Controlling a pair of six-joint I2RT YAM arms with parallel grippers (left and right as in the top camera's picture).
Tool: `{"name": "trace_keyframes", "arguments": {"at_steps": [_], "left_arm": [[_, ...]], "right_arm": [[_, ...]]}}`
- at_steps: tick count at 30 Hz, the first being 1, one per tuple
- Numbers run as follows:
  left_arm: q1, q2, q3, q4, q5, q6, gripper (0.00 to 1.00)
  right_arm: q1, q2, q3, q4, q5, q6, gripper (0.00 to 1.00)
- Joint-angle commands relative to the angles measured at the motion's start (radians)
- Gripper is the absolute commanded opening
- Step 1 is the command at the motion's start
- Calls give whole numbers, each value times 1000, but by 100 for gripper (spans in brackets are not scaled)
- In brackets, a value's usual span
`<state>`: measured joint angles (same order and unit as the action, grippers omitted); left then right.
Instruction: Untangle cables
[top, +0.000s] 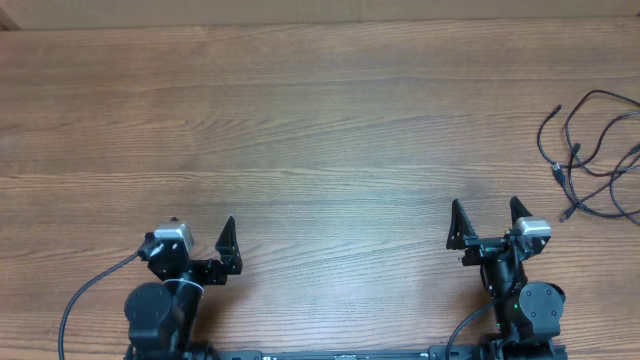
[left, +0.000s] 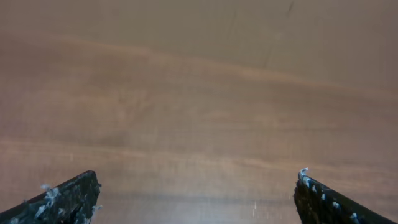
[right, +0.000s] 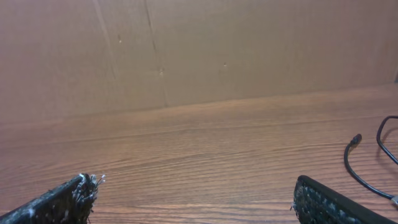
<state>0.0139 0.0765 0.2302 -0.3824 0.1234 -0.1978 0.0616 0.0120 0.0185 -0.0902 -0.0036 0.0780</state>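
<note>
Counter (top: 320, 120): brown wood grain, smooth, soft satin sheen.
Cables (top: 590, 150): over at 3 o'clock, thin black cords, smooth plastic-looking jacket, faintly glossy.
Left gripper (left: 198, 177): black matt jaws, rough faces flecked with white scuffs.
Right gripper (right: 196, 182): black jaws too, pebbled grip texture, white fraying at one tip.
Back panel (right: 199, 50): at 12 o'clock, brown, cardboard-like, matt, creased.

The wood-grain table (top: 320, 130) spreads out before me. Thin black cables (top: 577, 152) lie on it in loose, crossing loops off to my right, running past its edge of view.
</note>
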Motion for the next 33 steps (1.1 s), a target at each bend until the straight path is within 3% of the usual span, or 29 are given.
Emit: {"name": "trace_keyframes", "arguments": {"at_steps": [1, 11, 16, 33], "left_arm": [[6, -62, -49, 56, -8, 19, 100], [5, -73, -214, 393, -86, 87, 100], [4, -73, -225, 298, -82, 128, 100], [5, -72, -225, 307, -79, 116, 100]], "right_arm": [[10, -9, -10, 6, -9, 4, 100], [10, -9, -10, 6, -9, 4, 100], [10, -9, -10, 6, -9, 4, 100], [10, -9, -10, 6, -9, 4, 100]]}}
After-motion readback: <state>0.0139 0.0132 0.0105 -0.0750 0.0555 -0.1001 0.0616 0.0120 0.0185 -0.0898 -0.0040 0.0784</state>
